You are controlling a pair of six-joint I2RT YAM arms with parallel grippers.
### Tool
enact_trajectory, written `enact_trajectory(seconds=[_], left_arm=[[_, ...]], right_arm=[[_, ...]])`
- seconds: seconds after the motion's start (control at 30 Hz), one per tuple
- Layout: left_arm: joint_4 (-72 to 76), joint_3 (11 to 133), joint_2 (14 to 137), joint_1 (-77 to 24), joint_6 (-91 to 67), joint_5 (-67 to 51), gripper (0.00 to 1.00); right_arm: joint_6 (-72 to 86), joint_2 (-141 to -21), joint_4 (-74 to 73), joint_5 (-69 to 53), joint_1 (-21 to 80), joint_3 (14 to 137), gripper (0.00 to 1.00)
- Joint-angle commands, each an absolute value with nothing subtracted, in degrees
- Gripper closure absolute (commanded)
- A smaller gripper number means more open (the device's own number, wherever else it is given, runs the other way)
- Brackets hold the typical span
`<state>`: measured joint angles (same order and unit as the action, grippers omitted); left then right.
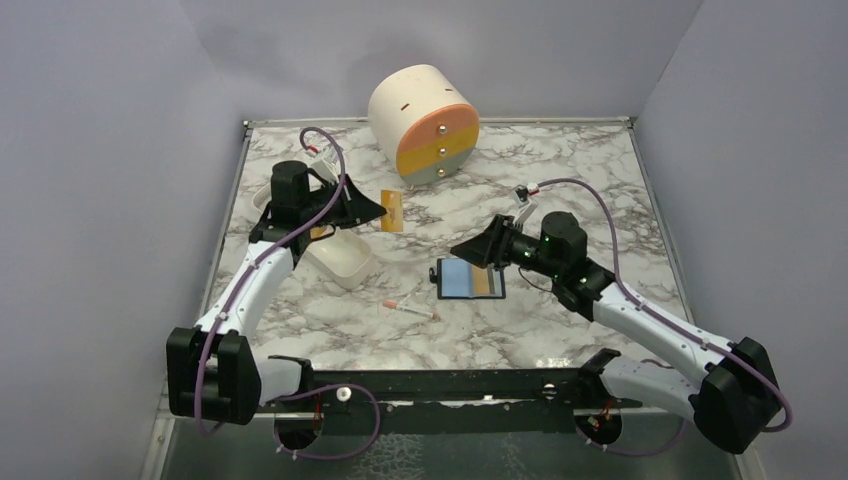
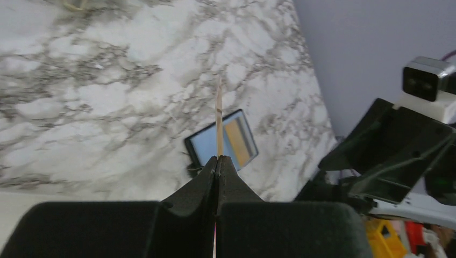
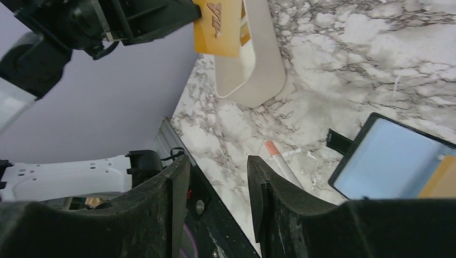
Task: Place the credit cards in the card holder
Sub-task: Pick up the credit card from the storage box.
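Gripping orange card [image 1: 393,210] near white tray [image 1: 345,262], left jaws; right jaws parted, empty, beside card holder [image 1: 468,280].

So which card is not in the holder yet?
The orange-yellow plastic card pinched in the left claw; the blue card lies in the black bifold holder.

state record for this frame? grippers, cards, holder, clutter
left gripper: shut on orange card, card lifted off the table
right gripper: open, empty, near card holder, not touching
card holder: open flat on table; blue card and an orange strip showing inside
white tray: on table under left arm
white-and-pink stick: on table, near side of holder
status: held card not yet in holder
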<state>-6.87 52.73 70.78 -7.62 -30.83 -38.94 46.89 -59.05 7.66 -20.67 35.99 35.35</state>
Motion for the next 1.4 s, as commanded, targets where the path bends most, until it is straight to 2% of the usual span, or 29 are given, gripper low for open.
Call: enact_trajectory(seconds=[0.0,0.13,0.23,0.53,0.73,0.9,1.17,1.23,1.3,1.37], left_arm=[[9.4,48.3,67.5,-9.6,-45.8,-52.3,1.0],[15.6,45.4,66.0,-13.2,-51.2,-52.9,1.0],[16.0,45.1,65.7,-15.8,-51.7,-53.2,1.0],[17.8,43.2,65.0,-19.5,-53.9,-53.4,1.0],[20.0,42.8,65.6,-21.9,-55.7,-53.6,1.0],[20.4,42.7,66.0,-22.3,-56.3,-53.6,1.0],[20.6,41.4,66.4,-22.5,-56.5,-52.0,1.0],[20.6,41.1,66.1,-22.4,-56.4,-50.9,0.88],[20.6,40.7,65.2,-22.5,-55.6,-49.6,0.67],[20.4,40.3,64.4,-22.5,-54.5,-48.1,0.56]], right_arm=[[51.4,-61.6,17.9,-27.4,36.1,37.3,0.52],[52.9,-64.4,21.1,-29.3,36.1,38.6,0.43],[53.3,-65.7,22.1,-30.4,36.1,39.6,0.41],[54.1,-65.5,23.2,-30.5,36.1,39.3,0.52],[55.1,-65.8,23.6,-29.3,36.1,38.6,0.55],[56.1,-65.3,24.5,-28.3,36.1,37.4,0.67],[56.1,-63.2,25.1,-27.1,36.1,35.8,0.96],[55.3,-62.4,24.3,-26.4,36.1,35.3,0.99],[54.3,-61.7,23.7,-25.9,36.1,34.9,0.99],[52.5,-61.0,22.0,-25.0,36.1,34.8,0.99]])
